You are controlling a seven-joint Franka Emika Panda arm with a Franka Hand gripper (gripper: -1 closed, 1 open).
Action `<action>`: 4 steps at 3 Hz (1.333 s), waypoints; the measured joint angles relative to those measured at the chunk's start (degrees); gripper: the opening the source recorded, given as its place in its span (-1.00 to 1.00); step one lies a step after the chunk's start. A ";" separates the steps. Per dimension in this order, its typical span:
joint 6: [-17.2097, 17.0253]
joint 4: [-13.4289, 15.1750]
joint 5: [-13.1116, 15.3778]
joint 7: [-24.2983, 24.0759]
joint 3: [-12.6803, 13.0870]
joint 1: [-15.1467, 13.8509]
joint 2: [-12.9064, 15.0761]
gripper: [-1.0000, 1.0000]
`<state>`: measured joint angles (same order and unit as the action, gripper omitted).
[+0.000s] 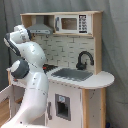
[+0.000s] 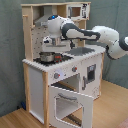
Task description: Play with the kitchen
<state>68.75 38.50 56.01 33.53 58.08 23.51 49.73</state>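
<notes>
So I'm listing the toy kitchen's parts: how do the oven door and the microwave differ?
The oven door sits low under the stove and hangs open, tilted outward; the microwave sits on the top shelf with its door shut. The oven door is white with a pale window; the microwave has a dark panel beside its window. Both are windowed parts of the kitchen.

The robot arm is glossy white, built of thick rounded links that swell at each joint like smooth shells. Dark grey bands and round end caps mark the joints in both exterior views. A small blue light glows on the link nearest the wrist in the second exterior view
</notes>
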 joint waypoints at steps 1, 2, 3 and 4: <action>-2.77 -2.49 -0.20 -2.12 3.33 -0.81 0.71 -1.00; -8.03 -2.57 -0.20 -4.26 5.36 -2.38 -0.81 -1.00; -12.78 -2.60 -0.20 -5.83 6.93 -4.22 -2.86 -1.00; -17.74 -2.60 -0.20 -7.95 8.90 -5.93 -4.57 -1.00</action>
<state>51.01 35.90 55.81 25.59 66.98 17.58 45.16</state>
